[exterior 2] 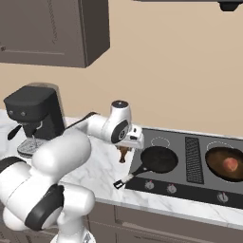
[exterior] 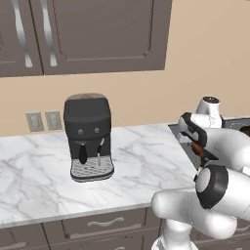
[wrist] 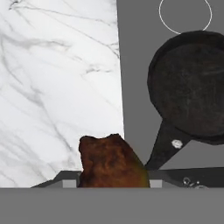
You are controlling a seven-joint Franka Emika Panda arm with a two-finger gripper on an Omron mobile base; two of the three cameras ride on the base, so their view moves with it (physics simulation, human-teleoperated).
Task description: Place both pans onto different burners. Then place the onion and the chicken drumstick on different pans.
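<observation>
Chicken drumstick hangs clamped in my hand, bottom centre of the hand view, over the marble surface just beside the cooktop edge. Empty black pan lies to the frame's right, its handle slanting down toward the drumstick. I judge a short sideways carry remains. Onion sits in the brown pan, far right of the right base view.

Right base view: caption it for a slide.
Hand carries the drumstick toward the empty black pan; onion sits in brown pan.
</observation>
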